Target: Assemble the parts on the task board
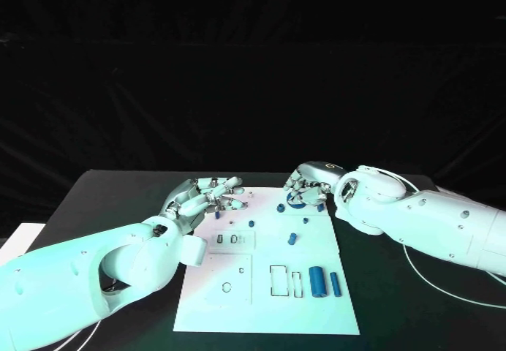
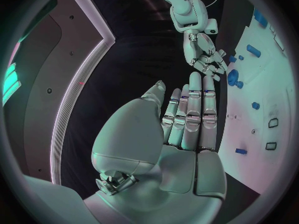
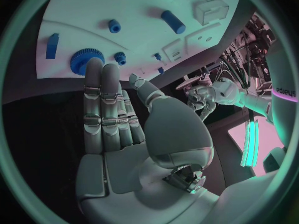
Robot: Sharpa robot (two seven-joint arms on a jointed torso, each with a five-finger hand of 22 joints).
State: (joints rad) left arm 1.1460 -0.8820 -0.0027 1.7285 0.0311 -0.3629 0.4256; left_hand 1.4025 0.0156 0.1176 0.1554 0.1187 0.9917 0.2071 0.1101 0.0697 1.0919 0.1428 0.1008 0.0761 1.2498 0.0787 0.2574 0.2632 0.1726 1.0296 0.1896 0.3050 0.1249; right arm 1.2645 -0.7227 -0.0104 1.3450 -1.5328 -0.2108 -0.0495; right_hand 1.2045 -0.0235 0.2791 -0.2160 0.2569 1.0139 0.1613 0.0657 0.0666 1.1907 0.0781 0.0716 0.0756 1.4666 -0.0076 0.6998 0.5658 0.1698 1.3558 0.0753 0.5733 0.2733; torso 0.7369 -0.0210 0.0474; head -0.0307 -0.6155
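**Crowded far edge of the board leaves little room for error**

Nearest the robot, two long blue cylinders [image 1: 324, 282] lie side by side on the task board [image 1: 264, 307], beside empty rectangular outlines. A short blue peg [image 1: 292, 238] stands alone mid-board, well apart from both arms.

Farther out, the left robot hand [image 1: 208, 196] hovers at the board's far left corner, fingers straight and apart, holding nothing. A small blue part [image 1: 217, 215] lies on the board well below its fingers; a careless sweep lower down could knock it off onto the desk [image 1: 105, 197].

At the far edge, the right robot hand [image 1: 308, 188] is also empty, its fingers extended together over the blue gear [image 3: 86, 60]. The fingertips are not touching the gear. Small blue pieces stand close around it, among them a short knob [image 3: 120, 58]. The likely failure here is a nudge: closing on the gear from this angle may push it sideways or tip a neighbour, since the parts are small and loose.
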